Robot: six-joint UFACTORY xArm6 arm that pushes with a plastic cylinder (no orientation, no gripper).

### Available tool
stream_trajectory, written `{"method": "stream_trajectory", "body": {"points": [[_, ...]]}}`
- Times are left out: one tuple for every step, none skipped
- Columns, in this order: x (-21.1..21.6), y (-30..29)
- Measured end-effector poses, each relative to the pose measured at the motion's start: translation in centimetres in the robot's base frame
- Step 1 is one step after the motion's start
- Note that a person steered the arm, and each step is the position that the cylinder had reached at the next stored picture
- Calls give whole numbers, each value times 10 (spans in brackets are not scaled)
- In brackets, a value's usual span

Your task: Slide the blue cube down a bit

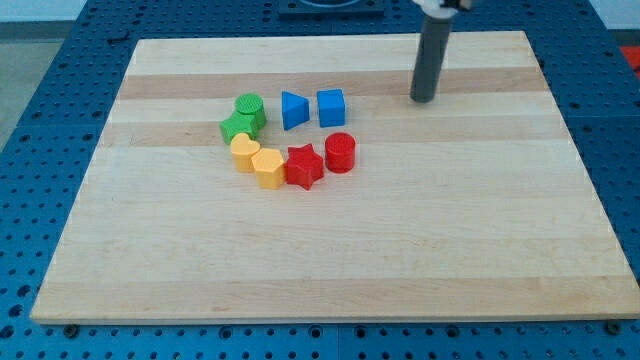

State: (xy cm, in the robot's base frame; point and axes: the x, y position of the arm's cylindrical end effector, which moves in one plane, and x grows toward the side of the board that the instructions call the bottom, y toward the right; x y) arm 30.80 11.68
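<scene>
The blue cube [331,106] sits on the wooden board [330,250] above the middle, with a blue triangular block [293,109] just to its left. My tip [423,99] rests on the board to the right of the blue cube and slightly higher in the view, well apart from it. The rod rises from the tip to the view's top edge.
A red cylinder [340,152] lies below the blue cube, a red star [304,166] to its left. A yellow block [268,167] and a yellow heart [245,151] follow. A green cylinder [250,108] and a green block [237,127] lie at the left.
</scene>
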Motion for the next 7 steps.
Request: {"method": "stream_trajectory", "body": {"points": [[-31, -7], [-34, -36], [-34, -65], [-21, -75], [-12, -76], [-10, -76], [-3, -77]]}}
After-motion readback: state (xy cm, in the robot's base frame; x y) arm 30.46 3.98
